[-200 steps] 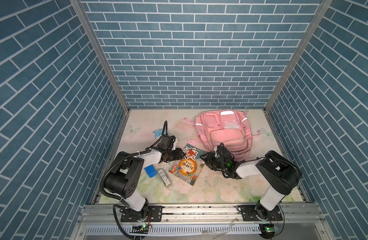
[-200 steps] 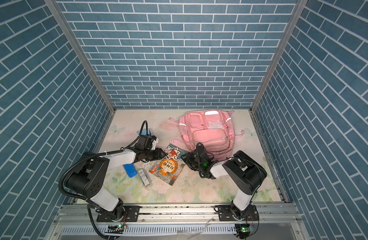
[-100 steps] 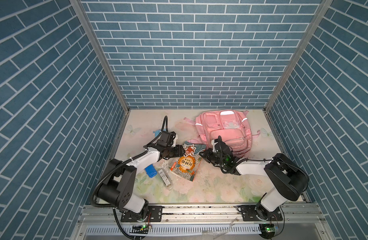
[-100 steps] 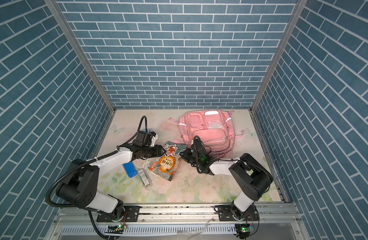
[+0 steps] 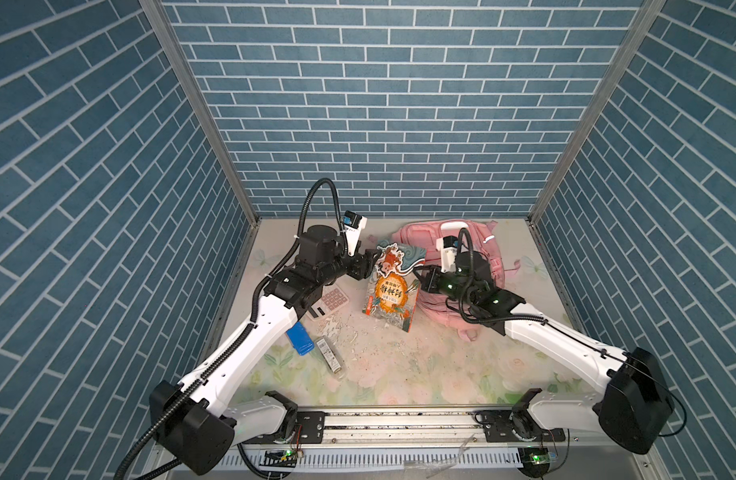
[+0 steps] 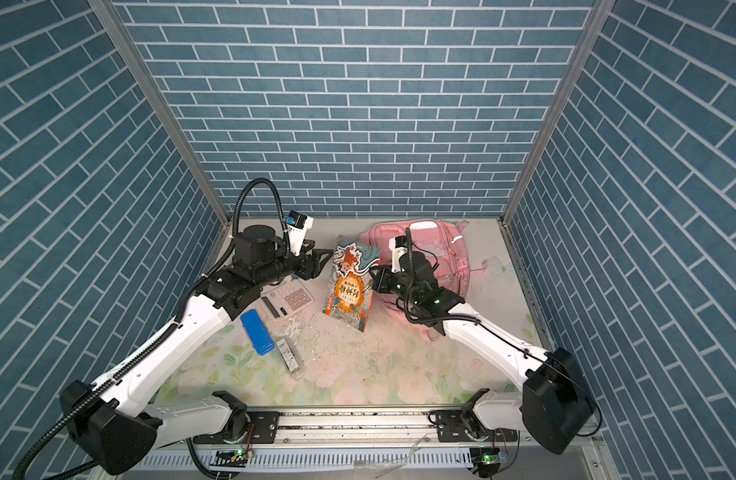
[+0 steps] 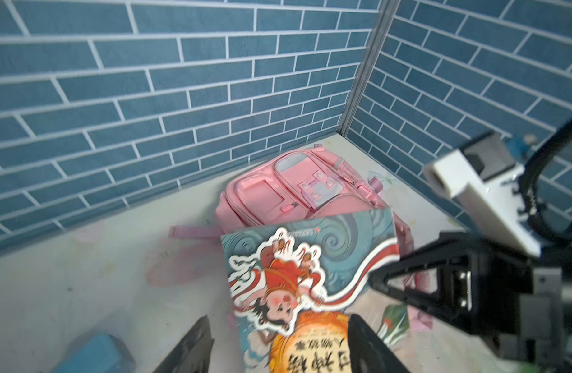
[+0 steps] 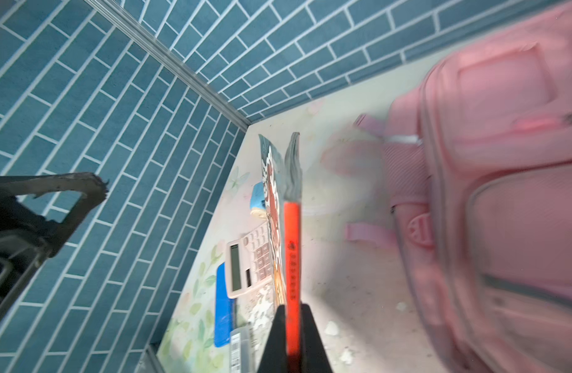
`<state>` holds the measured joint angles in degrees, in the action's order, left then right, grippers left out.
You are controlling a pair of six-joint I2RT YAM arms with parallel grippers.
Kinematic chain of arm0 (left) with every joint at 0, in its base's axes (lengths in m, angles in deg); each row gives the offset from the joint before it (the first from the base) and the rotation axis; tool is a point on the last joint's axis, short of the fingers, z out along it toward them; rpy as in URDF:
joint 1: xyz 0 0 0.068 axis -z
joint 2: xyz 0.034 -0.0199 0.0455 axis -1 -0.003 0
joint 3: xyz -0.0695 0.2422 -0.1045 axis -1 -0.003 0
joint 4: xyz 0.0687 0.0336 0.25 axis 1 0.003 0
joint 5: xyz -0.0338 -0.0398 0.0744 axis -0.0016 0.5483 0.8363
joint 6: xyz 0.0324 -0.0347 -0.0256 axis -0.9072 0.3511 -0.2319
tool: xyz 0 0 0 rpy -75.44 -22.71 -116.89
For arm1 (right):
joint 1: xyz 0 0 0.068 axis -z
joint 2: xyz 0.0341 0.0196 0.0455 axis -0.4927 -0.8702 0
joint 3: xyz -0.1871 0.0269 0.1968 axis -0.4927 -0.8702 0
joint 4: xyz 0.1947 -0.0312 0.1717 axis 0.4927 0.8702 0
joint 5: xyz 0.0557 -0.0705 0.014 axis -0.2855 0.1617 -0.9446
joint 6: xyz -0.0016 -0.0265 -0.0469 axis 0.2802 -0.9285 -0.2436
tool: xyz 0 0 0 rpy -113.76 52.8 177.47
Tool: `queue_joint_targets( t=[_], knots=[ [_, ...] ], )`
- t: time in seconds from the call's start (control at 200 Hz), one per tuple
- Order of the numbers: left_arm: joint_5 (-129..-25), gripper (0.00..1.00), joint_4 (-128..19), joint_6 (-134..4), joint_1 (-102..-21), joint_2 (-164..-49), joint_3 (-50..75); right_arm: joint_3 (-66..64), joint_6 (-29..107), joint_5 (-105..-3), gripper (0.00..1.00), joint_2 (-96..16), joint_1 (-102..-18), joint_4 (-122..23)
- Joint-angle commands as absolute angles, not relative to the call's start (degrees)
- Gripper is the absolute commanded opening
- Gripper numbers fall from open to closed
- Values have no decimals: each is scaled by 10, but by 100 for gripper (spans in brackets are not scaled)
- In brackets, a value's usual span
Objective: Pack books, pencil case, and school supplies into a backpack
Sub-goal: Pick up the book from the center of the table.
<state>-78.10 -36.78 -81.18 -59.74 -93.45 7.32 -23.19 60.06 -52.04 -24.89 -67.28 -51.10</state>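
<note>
A flat blue rectangular pencil case [image 6: 256, 332] and a pale pink calculator with pink keys [image 6: 289, 301] lay unpacked on the floral table mat [image 6: 358, 374]. Just right of them, the left gripper [image 6: 321, 261] stood with jaws spread beside the thin teal wave-pattern paperback [image 5: 393, 286], not pinching it. The book was tipped up on edge between the arms (whether its lower edge touched the mat I could not tell). The right gripper [image 8: 292, 308] was clamped on its red spine. Behind it the pale pink fabric backpack [image 7: 268, 193] lay near the back wall, showing no open mouth. The step in hand looked like carrying the book over. Next, a compartment needed opening, probably by the free left gripper.
</note>
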Motion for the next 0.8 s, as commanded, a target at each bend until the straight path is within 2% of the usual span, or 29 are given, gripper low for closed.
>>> queue_joint_targets(
  t=[0.0, 0.115, 0.35, 0.51, 0.79],
  knots=[
    [-760, 68, -371, -963, -559, -937, 96, -168, 425, -566, 0, -218, -638, -412],
    [-771, 68, -379, -1088, -531, -951, 115, -110, 317, -579, 0, -217, -598, -320],
    [-869, 69, -375, -1219, -524, -1011, 183, -79, 133, -622, 0, -206, -530, -247],
    [-921, 69, -359, -1250, -518, -1055, 227, -72, 20, -671, 0, -188, -523, -217],
    [-947, 69, -338, -1256, -508, -1107, 261, -52, -56, -726, 0, -186, -523, -177]
  ],
)
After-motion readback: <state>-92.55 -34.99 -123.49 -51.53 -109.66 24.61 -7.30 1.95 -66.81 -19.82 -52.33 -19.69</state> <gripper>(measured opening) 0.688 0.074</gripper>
